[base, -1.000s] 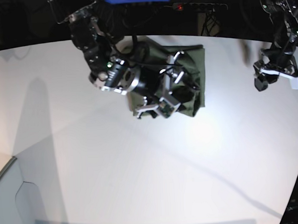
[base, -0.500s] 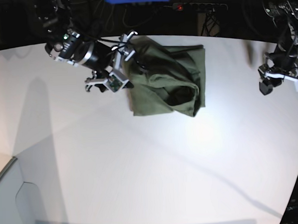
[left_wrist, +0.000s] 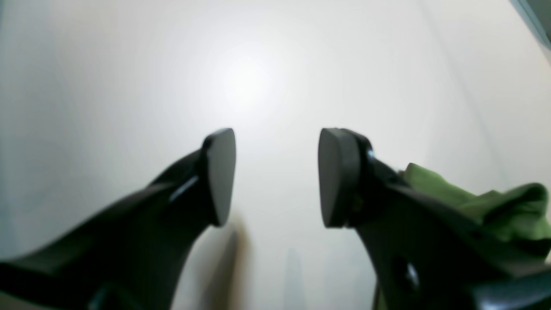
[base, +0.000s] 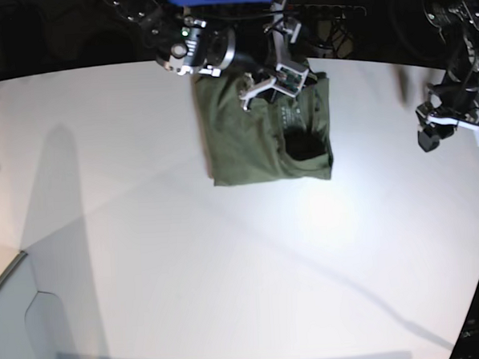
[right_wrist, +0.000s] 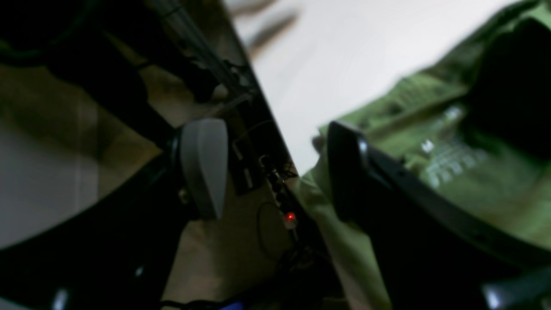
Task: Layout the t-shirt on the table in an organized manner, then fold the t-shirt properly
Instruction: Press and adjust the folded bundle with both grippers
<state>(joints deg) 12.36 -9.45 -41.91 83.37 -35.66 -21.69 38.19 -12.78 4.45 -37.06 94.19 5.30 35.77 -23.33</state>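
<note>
The olive-green t-shirt (base: 257, 134) lies folded into a rough rectangle near the far edge of the white table (base: 228, 268), its collar opening dark at the right. My right gripper (base: 272, 59) hovers open over the shirt's far edge. In the right wrist view the right gripper (right_wrist: 271, 172) has nothing between its fingers, and the t-shirt (right_wrist: 430, 142) lies beside its right finger. My left gripper (base: 454, 132) hangs open over bare table, right of the shirt. In the left wrist view the left gripper (left_wrist: 277, 176) is empty, with the t-shirt (left_wrist: 495, 206) behind its right finger.
The table's curved far edge runs just behind the shirt, with dark cables and a power strip showing a red light (right_wrist: 289, 216) beyond it. A grey-white box corner (base: 14, 320) sits at the lower left.
My right arm has swung from the shirt's middle, past its left side, to its far edge. The shirt now lies flatter and squarer. The left arm has barely moved.
</note>
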